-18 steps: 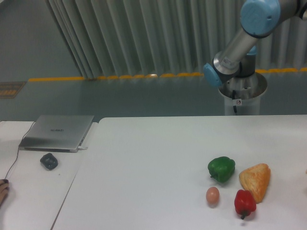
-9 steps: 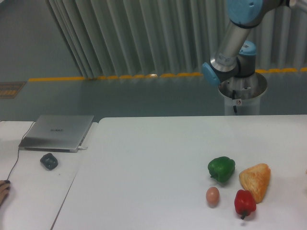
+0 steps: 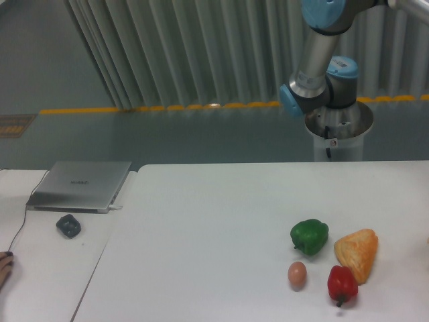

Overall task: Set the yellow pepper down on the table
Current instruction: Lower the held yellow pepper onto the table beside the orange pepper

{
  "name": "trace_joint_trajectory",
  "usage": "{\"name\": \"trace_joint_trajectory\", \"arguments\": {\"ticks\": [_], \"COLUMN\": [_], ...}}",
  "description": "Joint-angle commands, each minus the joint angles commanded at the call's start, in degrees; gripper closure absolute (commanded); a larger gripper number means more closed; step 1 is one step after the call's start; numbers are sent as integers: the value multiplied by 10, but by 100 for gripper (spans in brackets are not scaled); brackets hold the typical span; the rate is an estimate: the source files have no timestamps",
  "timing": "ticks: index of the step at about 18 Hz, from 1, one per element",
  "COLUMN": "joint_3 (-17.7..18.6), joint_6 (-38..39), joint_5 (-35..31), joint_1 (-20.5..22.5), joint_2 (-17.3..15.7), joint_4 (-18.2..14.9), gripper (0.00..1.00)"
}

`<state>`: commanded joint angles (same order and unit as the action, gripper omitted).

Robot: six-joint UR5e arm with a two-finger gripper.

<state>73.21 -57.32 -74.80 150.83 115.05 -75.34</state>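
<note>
From where I stand, the end effector is out of view; only the arm's [image 3: 315, 60] base, upper arm and elbow show, so I cannot tell its grip. No yellow pepper is visible either. On the white tabletop [image 3: 221, 221] sit a green pepper [image 3: 309, 236], red pepper [image 3: 342, 284], egg [image 3: 297, 274] and orange-yellow lump [image 3: 357, 253]. No containers visible. A pepper likely handles light, glossy and slippery; grip across its lobes.

showing a smooth, matt white top on the table [image 3: 221, 228], with glossy skins on the green pepper [image 3: 309, 235] and red pepper [image 3: 342, 284]. looking rough and dull on the orange-yellow lump [image 3: 357, 253], brushed metal on the laptop [image 3: 80, 185], shiny plastic on the arm's blue caps [image 3: 324, 9].
</note>
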Motion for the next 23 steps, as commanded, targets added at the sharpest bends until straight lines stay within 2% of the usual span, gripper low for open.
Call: {"name": "trace_joint_trajectory", "arguments": {"ticks": [5, 10, 13, 16, 23], "joint_3": [6, 32, 52, 62, 96], "joint_6": [53, 56, 62, 85, 86], "joint_5": [-15, -135, -146, -153, -167], "joint_1": [-39, -91, -99, -108, -113], "joint_2": [17, 34, 37, 42, 50], "joint_4": [45, 94, 115, 125, 125], "gripper": [55, 55, 55, 55, 51]}}
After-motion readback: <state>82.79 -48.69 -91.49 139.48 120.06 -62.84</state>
